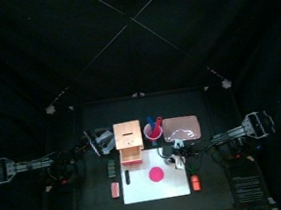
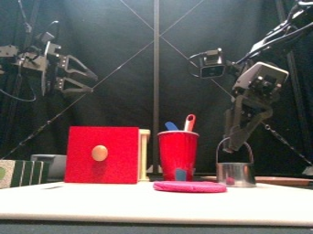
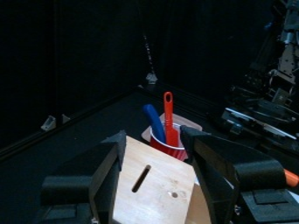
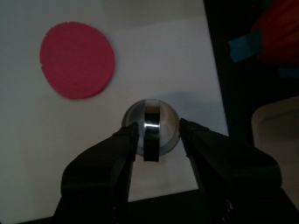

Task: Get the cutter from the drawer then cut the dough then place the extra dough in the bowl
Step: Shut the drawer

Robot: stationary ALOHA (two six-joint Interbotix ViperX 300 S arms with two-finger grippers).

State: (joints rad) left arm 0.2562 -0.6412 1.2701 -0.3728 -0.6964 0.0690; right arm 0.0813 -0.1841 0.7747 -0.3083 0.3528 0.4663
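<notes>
The right gripper [image 4: 153,133] clasps the round metal cutter [image 2: 235,175], which stands on the white cutting board [image 1: 145,195] near the pink dough disc [image 4: 79,59], not touching it. The red cup [image 2: 178,154] stands behind. The left gripper [image 3: 158,142] hangs spread above the wooden box [image 3: 158,182].

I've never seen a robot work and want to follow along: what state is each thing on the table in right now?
dough: whole flat disc, uncut, on the white board.
cutter: down by the board, apart from the dough, held by the right gripper.
right gripper: shut on the cutter.
left gripper: open, above the wooden box.
red cup: upright, two toy knives inside.
</notes>
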